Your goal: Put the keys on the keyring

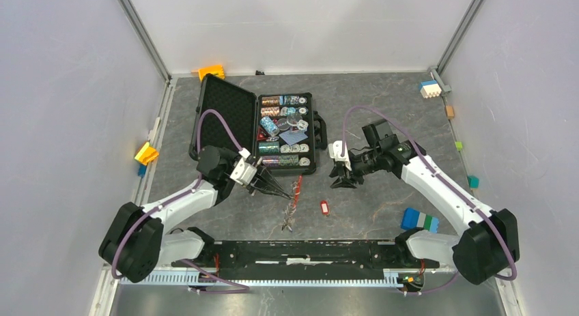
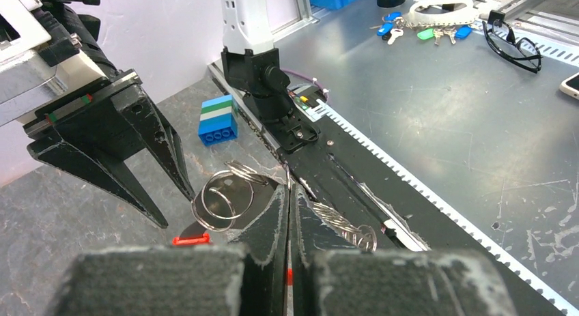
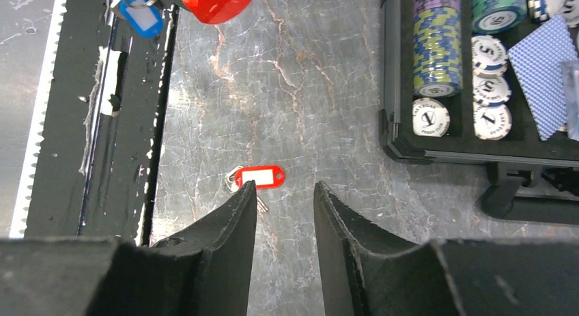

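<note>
My left gripper (image 1: 283,192) is shut on the keyring's metal rings, and a red sliver shows between its closed jaws in the left wrist view. The keyring's silvery rings (image 2: 222,193) stick out left of the left gripper (image 2: 288,190), and its chain (image 2: 341,224) trails right. A red key (image 3: 259,177) lies flat on the table (image 1: 369,207), also seen from above as a red key (image 1: 324,207). My right gripper (image 3: 285,186) hangs part open well above the table, behind and to the right of the key, left fingertip over the key's metal end in the right wrist view. A blue key (image 3: 140,3) shows at that view's top left.
An open black case (image 1: 287,132) of poker chips and cards stands behind both grippers, and the case (image 3: 478,152) also fills the right wrist view's top right. A blue, green and white block (image 1: 420,220) lies front right. The black base rail (image 1: 307,251) runs along the near edge.
</note>
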Robot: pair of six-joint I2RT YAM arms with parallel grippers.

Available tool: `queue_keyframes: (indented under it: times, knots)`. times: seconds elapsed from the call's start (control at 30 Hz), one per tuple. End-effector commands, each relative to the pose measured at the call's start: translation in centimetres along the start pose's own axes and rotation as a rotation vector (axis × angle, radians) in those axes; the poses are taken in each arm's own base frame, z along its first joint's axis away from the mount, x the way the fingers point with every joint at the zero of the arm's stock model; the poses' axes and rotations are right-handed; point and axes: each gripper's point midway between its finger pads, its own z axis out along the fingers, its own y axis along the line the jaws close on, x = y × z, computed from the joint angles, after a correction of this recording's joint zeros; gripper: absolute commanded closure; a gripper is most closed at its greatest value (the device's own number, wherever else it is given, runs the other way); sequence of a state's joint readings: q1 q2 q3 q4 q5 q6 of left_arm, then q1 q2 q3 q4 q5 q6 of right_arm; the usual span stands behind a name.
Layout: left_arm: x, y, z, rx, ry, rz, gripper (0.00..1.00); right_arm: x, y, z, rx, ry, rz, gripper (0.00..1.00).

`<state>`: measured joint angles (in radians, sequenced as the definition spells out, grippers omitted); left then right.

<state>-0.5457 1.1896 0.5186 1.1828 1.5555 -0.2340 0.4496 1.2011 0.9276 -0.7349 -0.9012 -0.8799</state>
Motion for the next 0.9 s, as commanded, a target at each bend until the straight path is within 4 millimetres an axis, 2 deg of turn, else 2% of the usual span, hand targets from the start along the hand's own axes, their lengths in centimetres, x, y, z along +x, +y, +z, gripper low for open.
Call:
queue_keyframes:
  times: [0.0, 0.13, 0.37, 0.73, 0.87]
  knots:
    - [-0.4, 0.3, 0.1, 0.037, 0.006, 0.095, 0.98, 0.3, 0.4, 0.5, -0.042, -0.016, -0.009, 0.59]
    - [0.3, 0.2, 0.1, 0.04, 0.007, 0.09, 0.98, 0.1, 0.4, 0.4, -0.051, -0.019, -0.02, 0.59]
    - [0.3, 0.4, 0.0, 0.056, 0.01, 0.132, 0.98, -0.5, 0.6, 0.2, -0.07, -0.025, -0.03, 0.6]
    - [1.0, 0.1, 0.1, 0.062, 0.009, 0.146, 0.98, -2.5, 0.4, -0.5, -0.061, -0.052, -0.054, 0.6]
    - [1.3, 0.5, 0.1, 0.035, 0.004, 0.126, 0.98, -3.2, 0.5, -0.7, -0.059, -0.055, -0.071, 0.6]
